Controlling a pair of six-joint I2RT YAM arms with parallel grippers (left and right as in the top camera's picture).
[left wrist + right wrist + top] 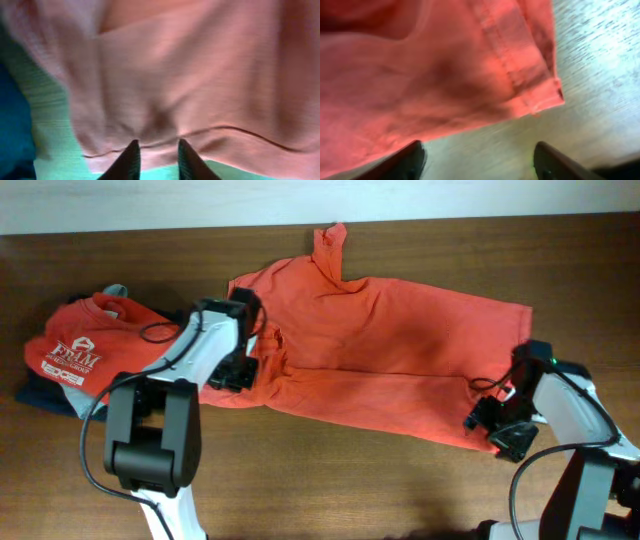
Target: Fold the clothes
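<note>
Coral-red T-shirt (400, 350) looks folded once; more remains. Our right claw (480, 159) gapes empty. Whether the left claw (157, 159) grips cloth, we cannot tell.

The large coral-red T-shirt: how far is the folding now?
Done, it seems: the red tee with white FRAM print lies folded at the left. In hand: the large coral-red short-sleeved T-shirt lies folded in half lengthwise on the brown wooden table; the left claw is at its edge, the right claw open by its hem corner. Left: folding it further.
</note>
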